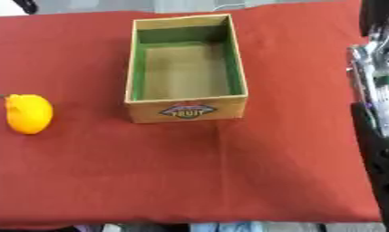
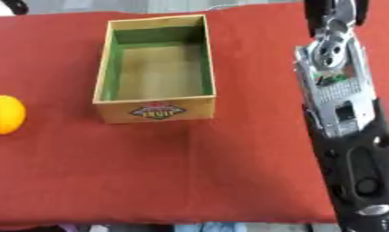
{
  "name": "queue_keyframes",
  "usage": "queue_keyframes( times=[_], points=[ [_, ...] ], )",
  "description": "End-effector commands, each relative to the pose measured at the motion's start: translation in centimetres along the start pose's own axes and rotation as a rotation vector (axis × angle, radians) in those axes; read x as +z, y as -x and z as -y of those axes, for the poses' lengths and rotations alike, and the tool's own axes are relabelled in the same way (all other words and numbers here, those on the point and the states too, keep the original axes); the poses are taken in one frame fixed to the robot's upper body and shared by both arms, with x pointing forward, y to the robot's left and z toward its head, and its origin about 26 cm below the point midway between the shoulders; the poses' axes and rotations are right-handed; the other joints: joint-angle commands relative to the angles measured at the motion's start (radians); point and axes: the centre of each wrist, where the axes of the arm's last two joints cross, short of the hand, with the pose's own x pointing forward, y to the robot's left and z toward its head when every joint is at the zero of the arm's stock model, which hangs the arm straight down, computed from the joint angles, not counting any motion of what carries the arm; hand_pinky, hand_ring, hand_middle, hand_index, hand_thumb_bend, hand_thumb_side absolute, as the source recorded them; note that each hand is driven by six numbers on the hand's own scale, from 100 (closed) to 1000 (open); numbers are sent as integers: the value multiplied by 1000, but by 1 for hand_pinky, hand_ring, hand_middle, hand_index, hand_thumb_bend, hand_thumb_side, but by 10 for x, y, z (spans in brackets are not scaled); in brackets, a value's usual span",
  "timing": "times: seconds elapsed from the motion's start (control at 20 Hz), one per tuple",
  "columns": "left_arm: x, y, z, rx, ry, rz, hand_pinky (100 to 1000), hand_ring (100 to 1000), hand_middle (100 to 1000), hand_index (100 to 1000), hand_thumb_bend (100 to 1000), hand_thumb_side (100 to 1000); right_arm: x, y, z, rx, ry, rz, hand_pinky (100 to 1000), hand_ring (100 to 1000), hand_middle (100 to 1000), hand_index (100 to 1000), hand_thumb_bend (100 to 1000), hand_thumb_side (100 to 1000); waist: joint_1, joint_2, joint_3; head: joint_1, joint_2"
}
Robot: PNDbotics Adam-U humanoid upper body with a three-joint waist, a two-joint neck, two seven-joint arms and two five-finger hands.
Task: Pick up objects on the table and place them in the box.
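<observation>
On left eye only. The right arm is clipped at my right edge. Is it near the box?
Observer: No. The right eye view shows the right arm at full width, with a strip of red cloth between it and the box.
Operator: What's above the silver part?
Observer: A round joint, then a black piece that runs off the top edge.
Operator: And below it?
Observer: A long black section that widens toward the bottom edge, with a small silver fitting near its lower end.
</observation>
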Motion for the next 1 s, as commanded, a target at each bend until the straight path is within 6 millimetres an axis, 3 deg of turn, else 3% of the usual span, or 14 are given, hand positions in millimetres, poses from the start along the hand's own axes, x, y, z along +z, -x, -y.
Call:
queue_keyframes(
  times=[0.05,0.15,0.4,0.65,1.0],
  points=[
    [-4,9,-16,-117,66,-26,639,739,761,955,959,966,-5,-7,5,14,-3,36,800,757,602,887,100,1000,2,-13,-1,18,-4],
    [-9,10,-17,-162,103,-32,649,747,767,959,1000,979,-5,-8,5,14,-6,36,800,757,602,887,100,1000,4,-11,0,25,-6],
    [-22,9,-14,-251,177,-27,673,765,779,972,1000,954,-5,-8,4,12,-14,37,800,757,602,887,100,1000,4,-8,4,42,-10],
    [-30,8,-4,-244,272,30,719,796,808,998,1000,855,-5,-8,4,11,-18,35,800,757,602,887,100,1000,5,-7,8,74,-17],
    [-32,19,7,-239,440,73,734,823,842,1000,973,775,-4,-8,4,10,-20,33,800,757,601,886,100,1000,7,-7,9,74,-29]
  ],
)
